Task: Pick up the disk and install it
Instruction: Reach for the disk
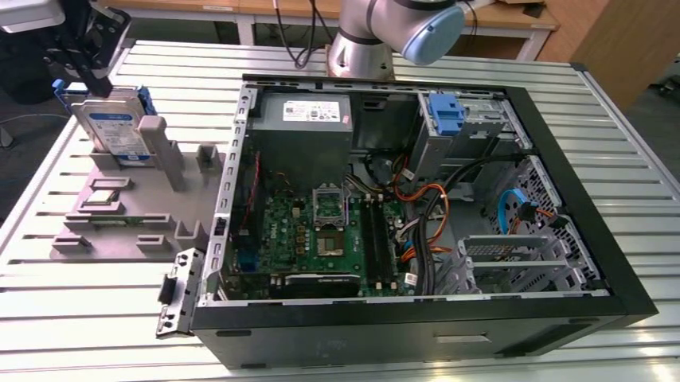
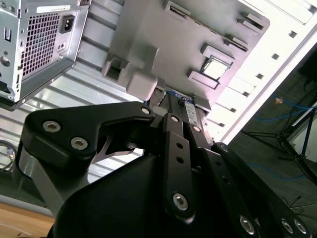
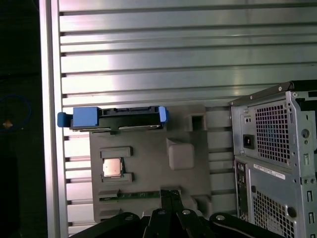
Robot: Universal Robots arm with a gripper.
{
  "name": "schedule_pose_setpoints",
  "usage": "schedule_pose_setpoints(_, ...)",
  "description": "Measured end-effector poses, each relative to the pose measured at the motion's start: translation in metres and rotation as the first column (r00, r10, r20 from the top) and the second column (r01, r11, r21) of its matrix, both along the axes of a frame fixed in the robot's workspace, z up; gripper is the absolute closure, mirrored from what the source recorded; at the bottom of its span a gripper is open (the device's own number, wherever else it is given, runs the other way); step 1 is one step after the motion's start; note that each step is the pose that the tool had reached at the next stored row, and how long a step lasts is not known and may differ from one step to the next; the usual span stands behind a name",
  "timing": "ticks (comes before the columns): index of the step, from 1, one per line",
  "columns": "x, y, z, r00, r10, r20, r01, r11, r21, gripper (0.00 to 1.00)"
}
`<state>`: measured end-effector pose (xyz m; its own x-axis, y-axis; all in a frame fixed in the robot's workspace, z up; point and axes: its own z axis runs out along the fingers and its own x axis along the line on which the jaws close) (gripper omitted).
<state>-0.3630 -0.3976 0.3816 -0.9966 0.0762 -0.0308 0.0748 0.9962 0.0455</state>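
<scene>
The disk [image 1: 115, 131] stands on edge in a slot at the far end of a grey holder tray [image 1: 138, 199], toward the exterior view's left. It is silver with a blue-and-white label and a blue frame. My gripper [image 1: 94, 79] hangs just above its top edge, close to it; whether they touch is unclear. In the first wrist view I look down on the disk's top edge [image 3: 116, 115], and the gripper [image 3: 167, 196] sits at the frame's border over the tray [image 3: 148, 163]. In the second wrist view a strip of the disk's label [image 2: 189, 111] shows just past the gripper [image 2: 184, 121].
An open computer case [image 1: 425, 199] lies on the slatted metal table [image 1: 95, 318], toward the exterior view's right of the tray. A blue bracket [image 1: 447, 111] sits in its drive bay at the far end. A processor chip [image 1: 103, 196] and a memory stick [image 3: 131, 195] rest in the tray.
</scene>
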Motion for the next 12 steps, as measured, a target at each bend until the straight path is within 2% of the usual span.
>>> schedule_pose_setpoints(4, -0.0043, 0.0017, -0.0024, 1.0, 0.0, 0.0001, 0.0, 1.0, 0.0, 0.89)
schedule_pose_setpoints(12, -0.0099, 0.0135, -0.0053, 1.0, 0.0, -0.0001, 0.0, 1.0, 0.0, 0.89)
